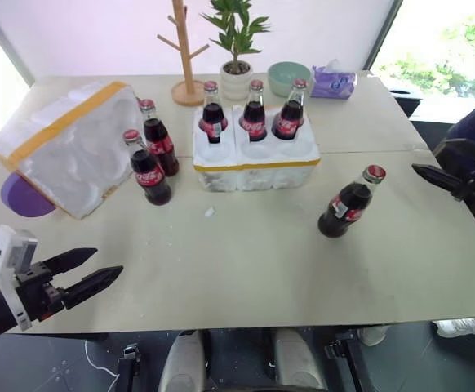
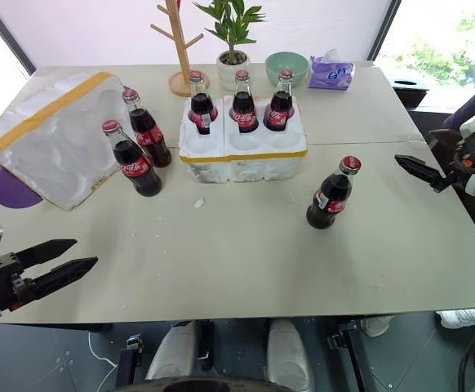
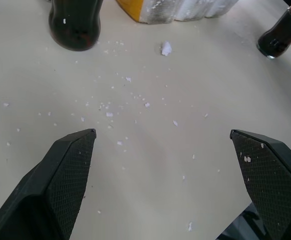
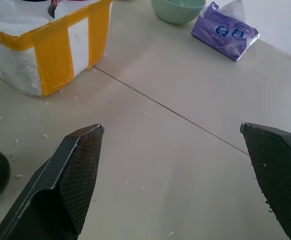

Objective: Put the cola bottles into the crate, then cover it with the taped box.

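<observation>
Roughly halfway through, going from the left: the left pincer (image 1: 91,273) hovers low over the near left edge of the tabletop (image 1: 246,269), its fingers spread wide and holding nothing. Behind it the taped box (image 1: 66,147) lies tipped on its side at the far left, a purple plate (image 1: 21,198) tucked under its near corner; it has not yet been used as a cover. Just right of the box stand two cola bottles (image 1: 149,169), upright, close together and outside the crate (image 1: 254,155). The crate sits mid-table with three bottles seated along its back row and the front three wells empty. Further right, a sixth bottle (image 1: 350,202) stands alone on the tabletop, well apart from the crate. At the far right the right pincer (image 1: 441,180) hangs off the table's edge, also spread and empty. Three bottles and the covering are left to do.
</observation>
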You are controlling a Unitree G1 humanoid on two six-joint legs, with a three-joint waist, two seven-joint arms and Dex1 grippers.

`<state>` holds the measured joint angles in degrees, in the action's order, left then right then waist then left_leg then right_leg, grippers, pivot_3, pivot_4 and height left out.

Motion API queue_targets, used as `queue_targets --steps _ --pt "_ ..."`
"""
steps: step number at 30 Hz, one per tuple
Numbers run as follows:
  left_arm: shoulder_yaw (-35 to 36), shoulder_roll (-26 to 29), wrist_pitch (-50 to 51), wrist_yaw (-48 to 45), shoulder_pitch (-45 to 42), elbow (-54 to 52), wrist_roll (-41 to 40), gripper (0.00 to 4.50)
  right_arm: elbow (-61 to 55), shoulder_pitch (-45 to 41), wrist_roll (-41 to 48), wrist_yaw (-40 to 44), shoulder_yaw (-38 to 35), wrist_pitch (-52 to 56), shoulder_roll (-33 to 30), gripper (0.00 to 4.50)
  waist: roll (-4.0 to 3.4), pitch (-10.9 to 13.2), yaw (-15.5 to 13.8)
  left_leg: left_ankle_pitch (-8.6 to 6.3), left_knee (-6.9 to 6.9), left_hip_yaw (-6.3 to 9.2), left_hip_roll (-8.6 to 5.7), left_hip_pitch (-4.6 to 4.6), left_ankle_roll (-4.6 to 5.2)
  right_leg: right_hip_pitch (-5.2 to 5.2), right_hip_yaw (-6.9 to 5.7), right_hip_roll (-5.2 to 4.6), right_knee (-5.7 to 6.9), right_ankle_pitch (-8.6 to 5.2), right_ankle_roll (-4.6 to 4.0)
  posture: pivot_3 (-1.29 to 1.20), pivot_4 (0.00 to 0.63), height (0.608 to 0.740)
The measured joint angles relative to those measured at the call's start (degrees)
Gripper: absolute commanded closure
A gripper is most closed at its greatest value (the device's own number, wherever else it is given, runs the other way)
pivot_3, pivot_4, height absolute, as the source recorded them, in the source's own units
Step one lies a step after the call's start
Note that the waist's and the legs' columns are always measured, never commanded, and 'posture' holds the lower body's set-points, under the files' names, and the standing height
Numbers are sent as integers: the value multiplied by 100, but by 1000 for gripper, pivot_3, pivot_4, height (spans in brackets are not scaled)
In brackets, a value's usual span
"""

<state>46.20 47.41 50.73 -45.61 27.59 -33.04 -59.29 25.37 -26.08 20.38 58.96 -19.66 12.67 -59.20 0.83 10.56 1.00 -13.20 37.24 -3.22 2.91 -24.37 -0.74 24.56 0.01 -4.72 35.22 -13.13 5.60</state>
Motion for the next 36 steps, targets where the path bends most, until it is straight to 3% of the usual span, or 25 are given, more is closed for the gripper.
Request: queue_targets --steps 21,28,36 --pt "-412 -1 -194 294 -933 107 212 0 74 132 74 231 6 123 -6 11 -1 0 -8 1 2 -1 -1 1 1 -4 0 2 3 1 0 0 150 740" --pt "-1429 0 -524 377 -2131 573 664 0 93 -1483 361 1589 454 1083 -764 11 -39 10 -4 1 -4 -1 1 2 1 1 1 8 8 1 -2 0 150 740" --pt "-2534 -214 -1288 557 -3470 1648 1807 0 84 -3393 543 2937 1351 2179 -820 11 -46 18 -10 1 -7 -9 1 -4 1 10 3 5 9 2 -1 0 150 740"
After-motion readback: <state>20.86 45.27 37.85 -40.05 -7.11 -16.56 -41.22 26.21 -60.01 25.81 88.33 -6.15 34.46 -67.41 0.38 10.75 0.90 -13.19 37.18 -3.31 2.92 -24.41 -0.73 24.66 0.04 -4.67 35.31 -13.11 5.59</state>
